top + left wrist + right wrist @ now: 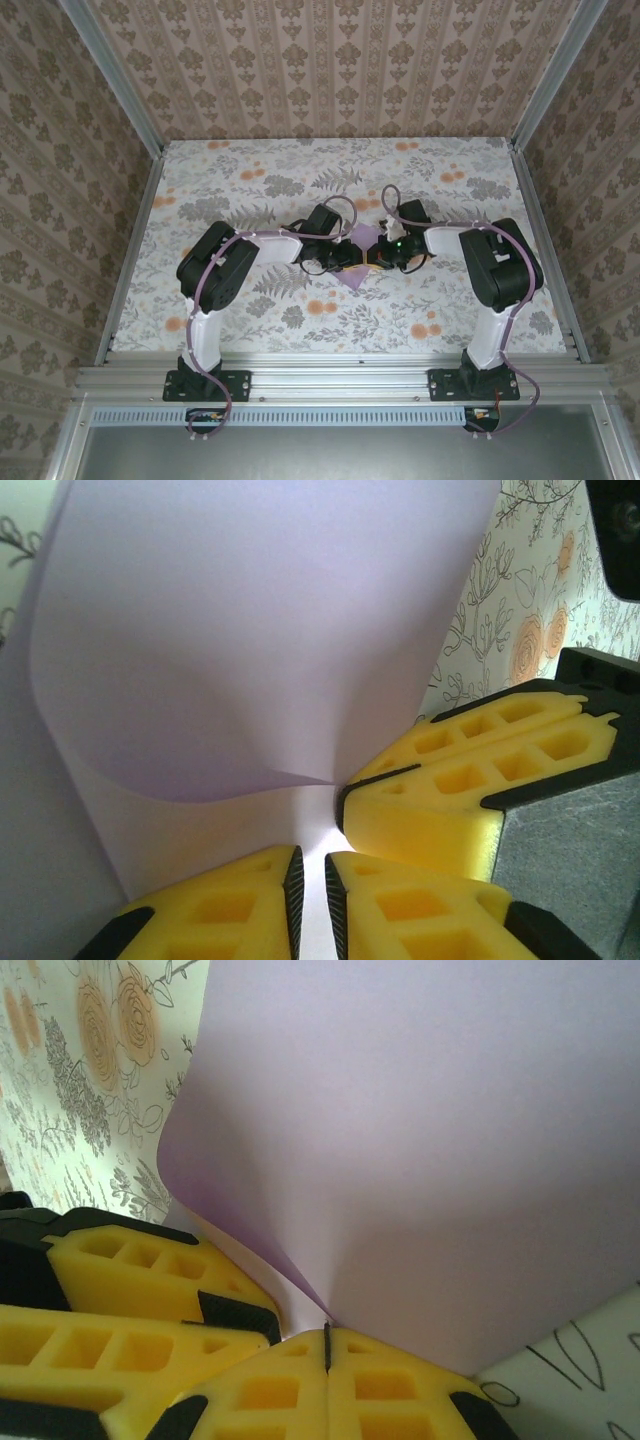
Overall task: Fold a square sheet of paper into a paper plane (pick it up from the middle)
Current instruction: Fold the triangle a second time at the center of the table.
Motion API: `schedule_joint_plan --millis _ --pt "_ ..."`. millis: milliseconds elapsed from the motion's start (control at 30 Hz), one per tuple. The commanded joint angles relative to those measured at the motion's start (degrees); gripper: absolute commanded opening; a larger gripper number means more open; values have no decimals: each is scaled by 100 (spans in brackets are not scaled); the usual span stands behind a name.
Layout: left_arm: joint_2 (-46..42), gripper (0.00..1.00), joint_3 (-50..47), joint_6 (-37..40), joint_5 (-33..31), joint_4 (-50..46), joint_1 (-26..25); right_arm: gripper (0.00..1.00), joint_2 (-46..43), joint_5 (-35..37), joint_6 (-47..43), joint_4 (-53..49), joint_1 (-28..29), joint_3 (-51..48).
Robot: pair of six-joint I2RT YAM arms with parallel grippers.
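At the centre of the floral tabletop (250,190), both arms reach inward and meet nose to nose. The square sheet of paper (362,237) sits between them, its lavender showing on the far and near sides of the wrists.

Right gripper (327,1332): jaws pressed fully together, with the sheet pinched in the seam.

Left gripper (312,855): jaws a narrow slit apart, with the sheet running down into the slit. Whether the pads bear on it cannot be told.

Surroundings: patterned walls (340,60) close off three sides. An aluminium rail (340,380) carries both bases at the near edge. Cables (345,205) loop over each arm.

Obstructions: in each wrist view the bowed sheet stands directly ahead of the fingers and hides most of the tabletop. The other arm's yellow fingers intrude from the side, just beside the camera's own.

View comparison: the overhead view gives the posture of the arms and the sheet as a small patch, but the wrist housings cover the jaws. The left wrist view shows a curled edge of the sheet sweeping in to the right gripper's tip. The right wrist view shows a smooth bulging face and the closed seam.
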Motion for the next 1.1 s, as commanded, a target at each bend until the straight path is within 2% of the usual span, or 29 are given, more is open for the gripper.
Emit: schedule_joint_plan --millis 0,233,533,1067 --pt "-106 25 -56 67 19 -69 34 1 197 378 -318 -434 46 169" --pt "-367 27 -71 93 72 -138 39 1 267 714 -555 -737 53 188" --pt "-735 25 -380 128 55 -231 -192 1 341 668 -552 -679 65 129" --pt "-438 22 -478 363 219 -249 -449 1 326 635 -546 -692 66 109"
